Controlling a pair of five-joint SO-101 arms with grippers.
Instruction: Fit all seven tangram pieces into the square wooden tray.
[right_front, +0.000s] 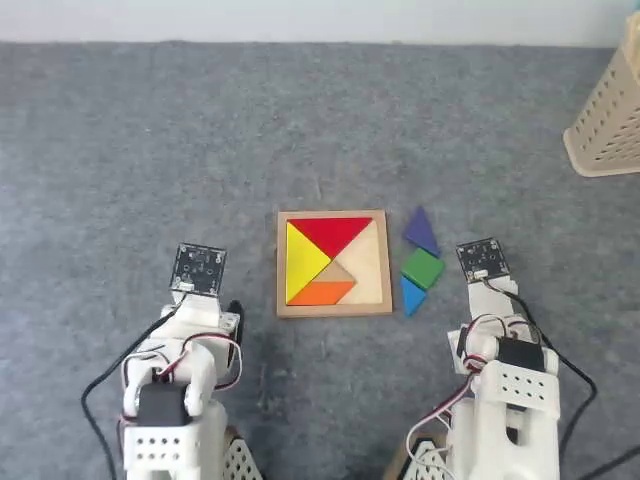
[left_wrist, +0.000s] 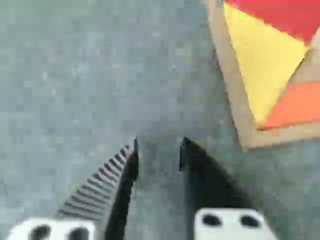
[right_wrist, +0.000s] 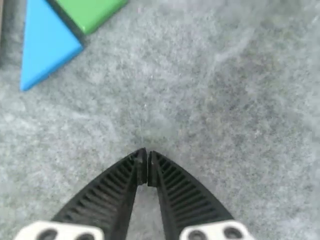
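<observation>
Left tool (left_wrist: 158, 150) slightly spread near tray (left_wrist: 227, 75) corner, right tool (right_wrist: 147, 160) pressed together, empty

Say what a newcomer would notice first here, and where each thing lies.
The square wooden tray in the middle of the grey table stands out, its left and upper part filled by the red triangle, yellow triangle and orange piece. Just right of it, a purple triangle, green square and blue triangle lie in a column. The right pincer rests shut and empty near the blue triangle.
</observation>
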